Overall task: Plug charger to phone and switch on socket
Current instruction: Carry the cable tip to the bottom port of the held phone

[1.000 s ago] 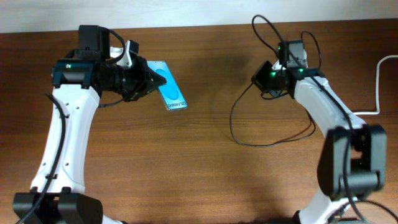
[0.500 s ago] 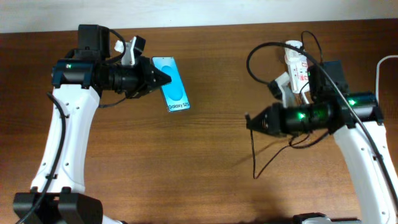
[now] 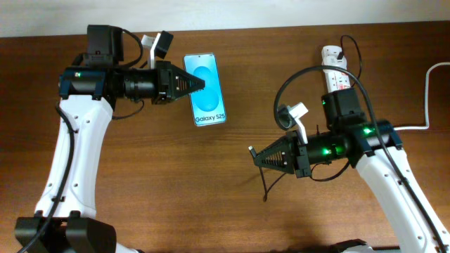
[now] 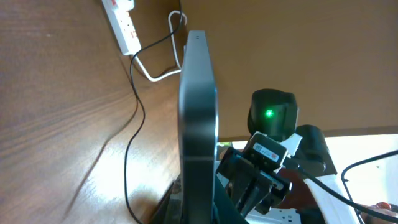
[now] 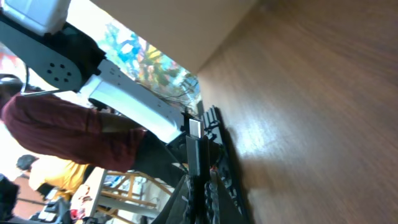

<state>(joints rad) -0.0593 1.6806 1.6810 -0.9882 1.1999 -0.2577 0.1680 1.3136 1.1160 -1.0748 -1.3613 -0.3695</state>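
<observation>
My left gripper (image 3: 197,86) is shut on the phone (image 3: 209,88), which has a cyan-blue screen and a white "Galaxy S25" strip, and holds it over the table's back left. In the left wrist view the phone (image 4: 198,112) stands edge-on between my fingers (image 4: 199,214). My right gripper (image 3: 254,156) is shut on the charger's plug end (image 5: 194,142), pointing left, below and right of the phone and apart from it. The thin black charger cable (image 3: 264,184) dangles below it and loops back to the socket (image 3: 336,67), a white power strip at the back right.
A thick white cord (image 3: 430,91) runs off the right edge. The left wrist view also shows the socket (image 4: 121,25), the black cable (image 4: 125,165) and the white cord (image 4: 155,73) on the brown wooden table (image 3: 140,183).
My right arm has swung from the back right to the table's middle, carrying the charger end toward the phone. My left gripper has shifted the phone to the right and straightened it.
</observation>
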